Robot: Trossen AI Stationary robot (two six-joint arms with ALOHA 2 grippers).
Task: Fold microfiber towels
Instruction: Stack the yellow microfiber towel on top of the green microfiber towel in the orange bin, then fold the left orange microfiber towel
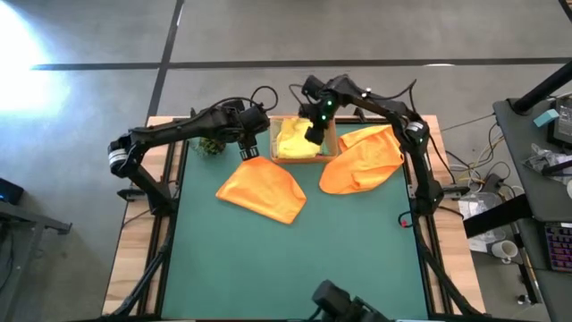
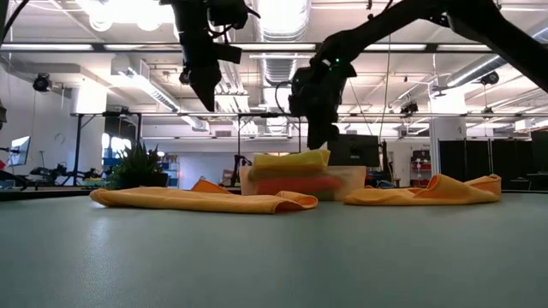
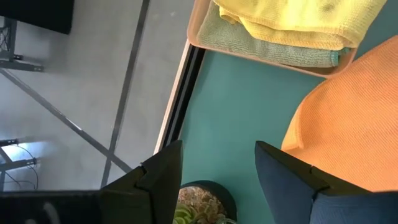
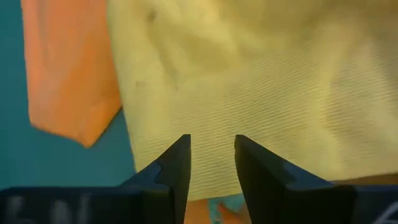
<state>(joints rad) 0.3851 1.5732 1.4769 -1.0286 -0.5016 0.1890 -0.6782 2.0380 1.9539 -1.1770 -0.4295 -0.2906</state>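
- The right gripper [image 4: 210, 163] hovers over the yellow towel [image 1: 292, 136] topping the stack in the tray [image 1: 302, 158], upper centre of the high view; jaws narrowly parted, empty.
- The left gripper [image 3: 217, 168] hangs above the orange towel [image 1: 262, 190] on the desk [image 1: 295, 259], jaws about half open, empty.
- Likely step: fetching the next towel (a second orange one [image 1: 365, 161] lies right of the tray); the right arm must descend and pinch.
- Lower stack layers are mostly hidden.

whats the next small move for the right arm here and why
Probably lower the right pincer straight down onto the yellow towel in the tray. It hangs just above that towel with its fingers apart and nothing between them. The left pincer waits open beside the folded orange towel.
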